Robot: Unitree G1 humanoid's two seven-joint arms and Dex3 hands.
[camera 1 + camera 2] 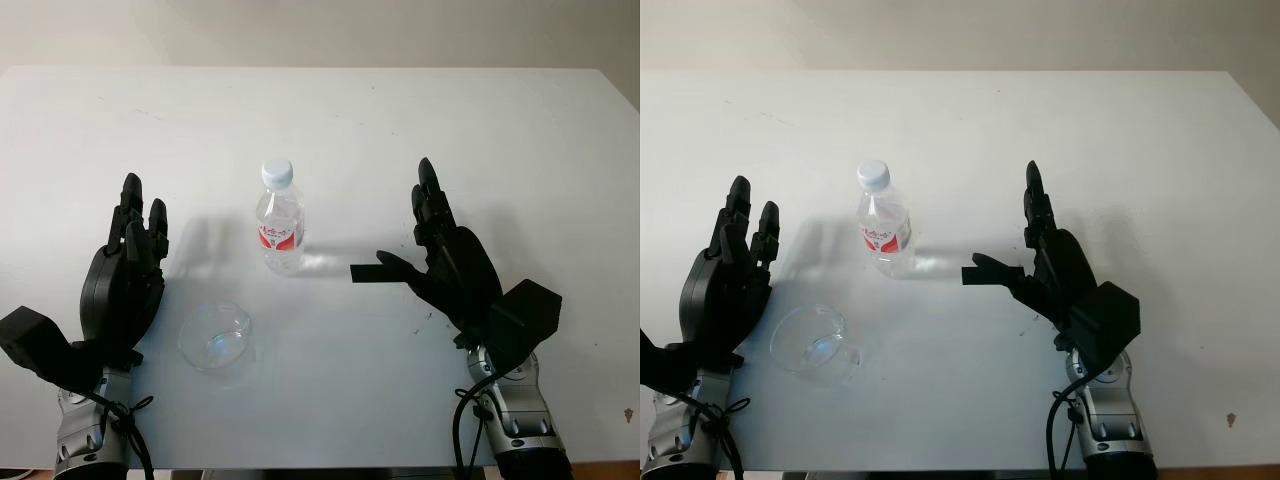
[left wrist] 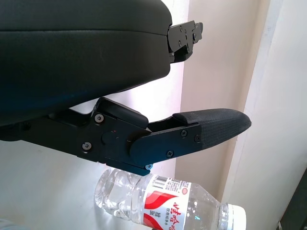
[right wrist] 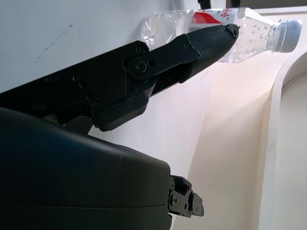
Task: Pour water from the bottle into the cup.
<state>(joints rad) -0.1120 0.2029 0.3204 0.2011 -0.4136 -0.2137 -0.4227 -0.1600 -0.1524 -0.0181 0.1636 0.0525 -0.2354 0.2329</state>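
A clear plastic water bottle (image 1: pixel 280 227) with a white cap and a red label stands upright in the middle of the white table (image 1: pixel 350 110). A clear glass cup (image 1: pixel 215 338) sits in front of it, slightly to the left. My left hand (image 1: pixel 135 245) is open to the left of the bottle and the cup, touching neither. My right hand (image 1: pixel 415 240) is open to the right of the bottle, its thumb pointing toward it with a gap between. The bottle (image 2: pixel 168 203) appears past the left thumb, and the bottle (image 3: pixel 230 28) lies beyond the right thumb.
A pale wall runs behind the table's far edge. The table's right edge (image 1: pixel 620 110) slants down the right side. Bare tabletop surrounds the bottle and cup.
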